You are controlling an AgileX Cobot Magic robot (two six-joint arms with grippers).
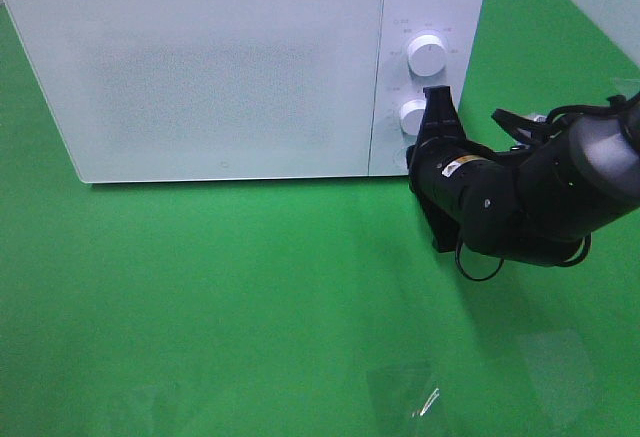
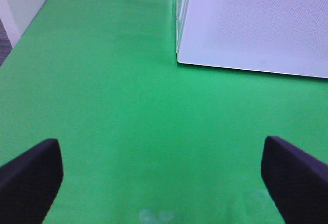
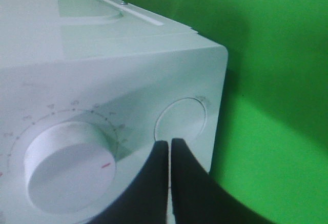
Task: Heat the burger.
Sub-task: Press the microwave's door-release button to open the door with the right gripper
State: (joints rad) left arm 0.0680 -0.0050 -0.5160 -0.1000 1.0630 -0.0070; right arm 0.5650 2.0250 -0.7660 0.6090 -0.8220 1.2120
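Note:
The burger is out of view; the white microwave (image 1: 200, 67) stands at the back of the table with its door closed. My right gripper (image 1: 436, 95) is shut with nothing in it, its tips right at the control panel beside the lower knob (image 1: 413, 115). In the right wrist view the shut gripper (image 3: 169, 149) sits just in front of the panel, between the lower knob (image 3: 72, 167) and a round button (image 3: 180, 124). My left gripper (image 2: 164, 183) is open over bare green cloth, near the microwave's corner (image 2: 179, 60). It does not show in the exterior high view.
An upper knob (image 1: 428, 53) sits above the lower one on the panel. Green cloth (image 1: 250, 297) covers the table in front of the microwave. A white wall edge (image 2: 20, 3) borders the cloth in the left wrist view.

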